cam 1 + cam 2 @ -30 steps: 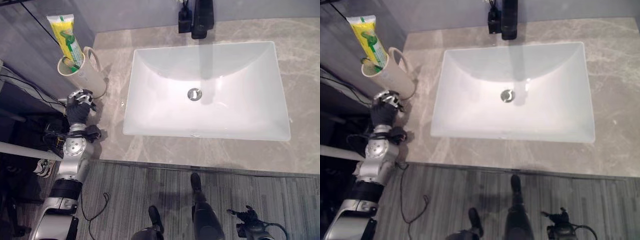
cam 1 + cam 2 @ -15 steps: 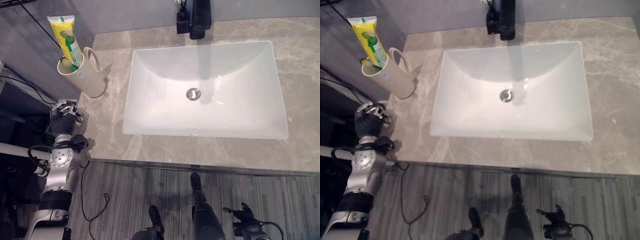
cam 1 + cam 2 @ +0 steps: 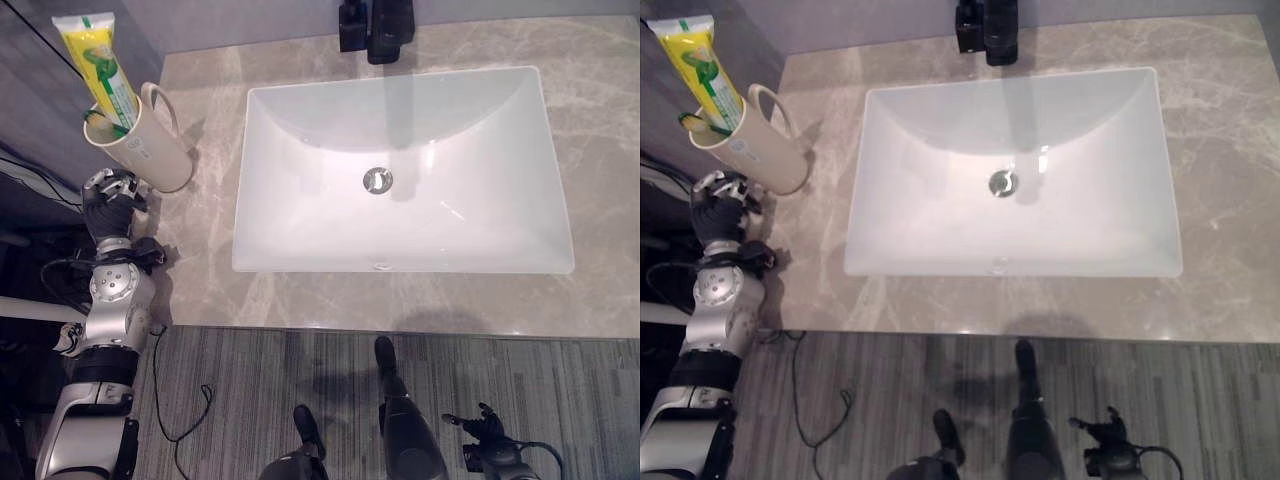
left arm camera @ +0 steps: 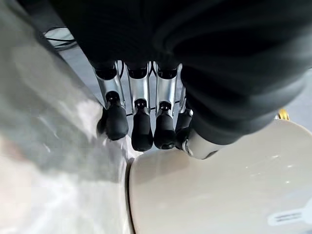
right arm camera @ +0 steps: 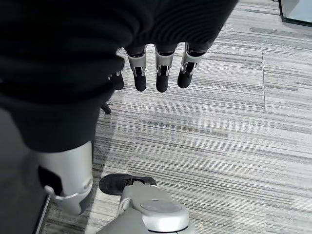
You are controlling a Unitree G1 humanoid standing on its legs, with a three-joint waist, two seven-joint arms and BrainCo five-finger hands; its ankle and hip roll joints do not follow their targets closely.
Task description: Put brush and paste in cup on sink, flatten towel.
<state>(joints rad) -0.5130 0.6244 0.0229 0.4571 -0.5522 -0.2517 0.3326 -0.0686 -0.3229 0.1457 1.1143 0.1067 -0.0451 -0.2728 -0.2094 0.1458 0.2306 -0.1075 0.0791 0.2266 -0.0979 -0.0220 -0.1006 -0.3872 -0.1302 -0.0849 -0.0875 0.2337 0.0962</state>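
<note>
You can see print on the toothpaste tube [image 3: 97, 60], green shapes on yellow under a white crimped end, but none of it can be made out, and the small dark mark on the side of the cream cup [image 3: 140, 140] is just as unreadable. Compared with a second ago, your whole view has slid, so the sink and cup sit higher and further left in frame through camera motion; beyond that, your left hand [image 3: 106, 197] has moved closer to the cup's base along the counter's left edge, and now sits just beside the cup without holding it. In the left wrist view its fingers [image 4: 142, 131] hang loosely bent, dark tips close to the cup's wall, gripping nothing. The tube stands upright in the cup with its crimped end up, and a green toothbrush [image 3: 702, 123] head pokes over the rim next to it. The cup, with its looped handle toward the basin, rests on the marbled grey counter [image 3: 620, 120] to the left of the white rectangular sink [image 3: 540, 255], near the back corner. A black faucet [image 3: 385, 25] stands behind the basin. Your right hand [image 5: 156, 73] hangs low over the striped grey floor [image 5: 234, 146], fingers relaxed and empty.
</note>
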